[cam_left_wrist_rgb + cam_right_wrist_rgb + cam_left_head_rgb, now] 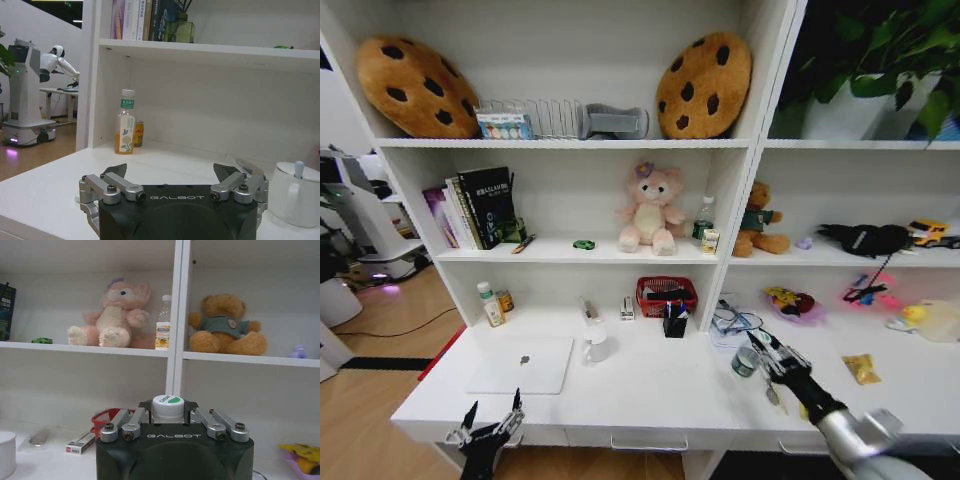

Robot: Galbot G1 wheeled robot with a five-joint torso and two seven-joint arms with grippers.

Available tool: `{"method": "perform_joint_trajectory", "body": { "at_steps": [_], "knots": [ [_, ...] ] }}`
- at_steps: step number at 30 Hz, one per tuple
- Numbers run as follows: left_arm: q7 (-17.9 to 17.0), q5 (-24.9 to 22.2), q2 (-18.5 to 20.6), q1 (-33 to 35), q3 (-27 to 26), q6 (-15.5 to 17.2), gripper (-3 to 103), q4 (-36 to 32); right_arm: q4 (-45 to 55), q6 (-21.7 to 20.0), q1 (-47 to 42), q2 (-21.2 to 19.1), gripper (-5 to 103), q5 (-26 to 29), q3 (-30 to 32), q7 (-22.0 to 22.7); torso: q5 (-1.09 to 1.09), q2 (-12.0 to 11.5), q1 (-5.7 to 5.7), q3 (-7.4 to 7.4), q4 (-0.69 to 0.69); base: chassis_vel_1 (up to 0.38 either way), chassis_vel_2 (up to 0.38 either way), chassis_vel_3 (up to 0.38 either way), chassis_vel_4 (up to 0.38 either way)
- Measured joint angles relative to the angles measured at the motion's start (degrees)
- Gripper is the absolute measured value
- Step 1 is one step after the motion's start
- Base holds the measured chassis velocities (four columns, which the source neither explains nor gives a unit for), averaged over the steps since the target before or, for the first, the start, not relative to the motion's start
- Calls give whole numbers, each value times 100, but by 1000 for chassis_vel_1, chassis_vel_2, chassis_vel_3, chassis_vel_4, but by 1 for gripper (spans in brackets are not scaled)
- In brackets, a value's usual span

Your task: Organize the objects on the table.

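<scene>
Thin silver laptop (523, 364) lies at 8 o'clock on the long white surface (650, 395), untouched; tidying looks barely started. Right claw (766, 352) at 4 o'clock closes around a small white jar with green-marked lid (167, 408). Left claw (490, 418) hangs spread wide at 7 o'clock, empty.

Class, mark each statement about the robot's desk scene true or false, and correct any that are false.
1. The laptop lies closed on the table. True.
2. The right gripper is at a small white-capped jar. True.
3. The left gripper holds a bottle. False: it is open and empty at the desk's front edge.
4. The red basket sits on the top shelf. False: it stands on the desk.
</scene>
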Motion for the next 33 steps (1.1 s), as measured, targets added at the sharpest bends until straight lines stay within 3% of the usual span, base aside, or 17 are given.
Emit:
{"method": "perform_joint_trajectory", "body": {
  "at_steps": [2,3,6,8,9,13,16,18,19,22,23,25,28,30,31,32,33],
  "knots": [
    [2,-20,-39,10,-55,-39,98,-2,26,151,-234,65,30,4,147,-53,-1,0,0,0,5,0,0,0,0],
    [-3,-99,-60,-16,-108,-53,94,-6,-92,462,-486,176,30,-111,234,-168,1,0,0,1,11,0,0,0,0],
    [-11,-144,-59,-48,-133,-53,97,-6,-260,704,-576,251,30,-278,244,-247,0,0,0,0,10,0,0,0,0],
    [-15,-209,14,-101,-151,-49,97,56,-904,1565,-615,445,30,-804,113,-606,6,-1,0,2,7,0,0,0,0],
    [-15,-209,14,-101,-151,-49,97,56,-904,1565,-615,445,30,-804,113,-606,6,-1,0,2,7,0,0,0,0],
    [-17,-227,74,-139,-121,-33,97,164,-1687,2559,-767,627,30,-1385,-85,-1561,3,-1,0,2,8,0,0,0,0],
    [-18,-227,72,-143,-112,-36,97,209,-2009,2898,-833,652,30,-1563,-182,-2007,2,-1,0,1,7,0,0,0,0],
    [-18,-257,68,-173,-116,-75,97,296,-2447,3217,-775,617,30,-1700,-241,-2790,2,-1,0,2,6,0,0,0,0],
    [-18,-257,68,-173,-116,-75,97,296,-2447,3217,-775,617,30,-1700,-241,-2790,2,-1,0,2,6,0,0,0,0],
    [-28,-279,74,-224,-145,-109,97,429,-3225,3414,-257,555,30,-2365,-263,-3761,2,-1,1,2,7,0,0,0,0],
    [-28,-279,74,-224,-145,-109,97,429,-3225,3414,-257,555,30,-2365,-263,-3761,2,-1,1,2,7,0,0,0,0],
    [-34,-289,94,-249,-140,-105,94,443,-3834,3319,322,491,30,-2837,-271,-4287,5,-1,1,2,7,0,0,0,0],
    [-37,-296,105,-260,-138,-99,97,446,-4087,3276,596,448,30,-3045,-264,-4481,2,-1,2,2,7,0,0,0,0],
    [-40,-327,159,-264,-140,-75,97,447,-4830,3313,1475,322,30,-4258,-155,-4705,4,-2,2,3,8,0,0,0,0],
    [-40,-327,159,-264,-140,-75,97,447,-4830,3313,1475,322,30,-4258,-155,-4705,4,-2,2,3,8,0,0,0,0],
    [-41,-334,190,-250,-157,-67,98,447,-5234,3387,2001,259,30,-4918,-116,-4722,4,-2,2,2,7,0,0,0,0],
    [-40,-335,201,-243,-166,-66,98,446,-5392,3403,2217,225,30,-5138,-116,-4695,5,-2,2,3,8,0,0,0,0]
  ]
}}
